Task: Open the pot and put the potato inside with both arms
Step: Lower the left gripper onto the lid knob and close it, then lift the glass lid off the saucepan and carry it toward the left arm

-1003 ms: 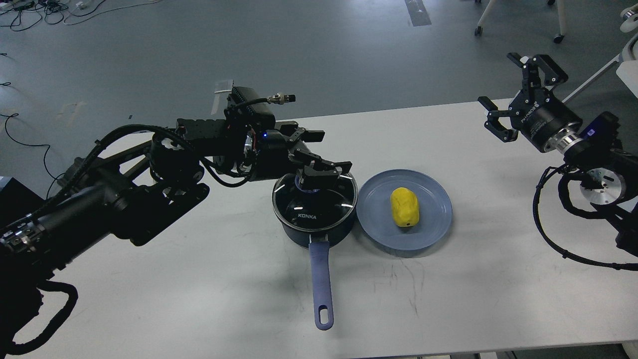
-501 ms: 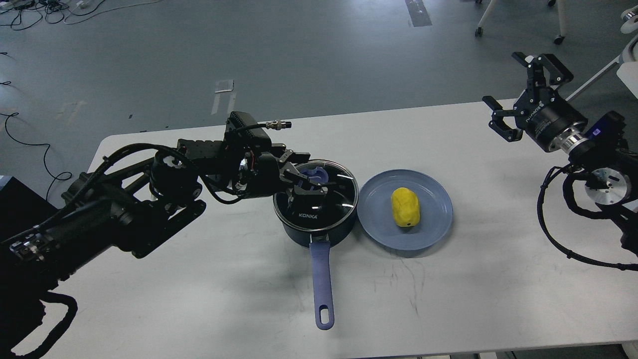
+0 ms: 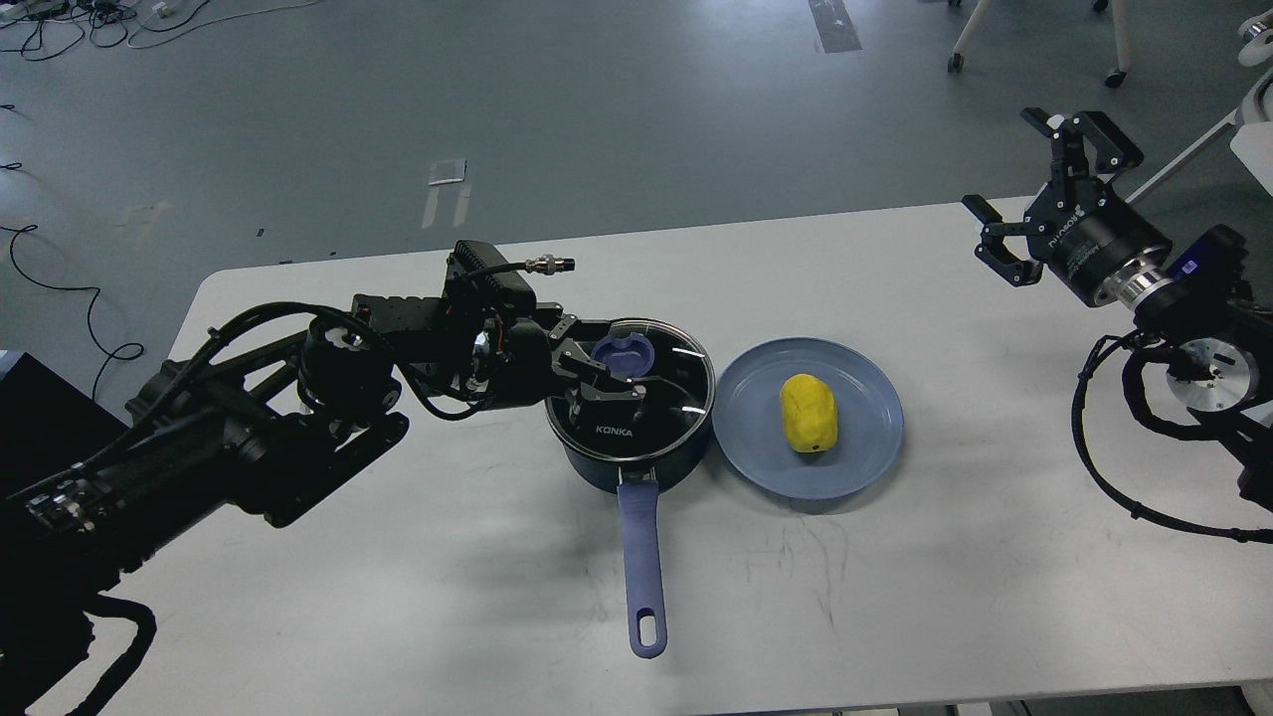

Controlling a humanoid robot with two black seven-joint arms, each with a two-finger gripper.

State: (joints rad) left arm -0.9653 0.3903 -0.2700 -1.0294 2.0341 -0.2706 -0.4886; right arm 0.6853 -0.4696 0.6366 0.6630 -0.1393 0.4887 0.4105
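A dark blue pot (image 3: 597,467) with a long blue handle (image 3: 641,557) stands mid-table, covered by a glass lid (image 3: 668,398) with a blue knob (image 3: 624,353). My left gripper (image 3: 612,360) is low over the lid, open, with one finger on each side of the knob; the jaws stand apart. A yellow potato (image 3: 808,413) lies on a blue plate (image 3: 756,408) just right of the pot. My right gripper (image 3: 1002,161) is open and empty, raised above the table's far right corner.
The white table (image 3: 398,597) carries only the pot and the plate. The pot handle points toward the front edge. Chair legs (image 3: 1114,60) and cables (image 3: 60,30) are on the floor beyond the table.
My left gripper has come down from above the pot to lid level and drawn slightly left, its fingers now straddling the knob. The right gripper has shifted slightly right.
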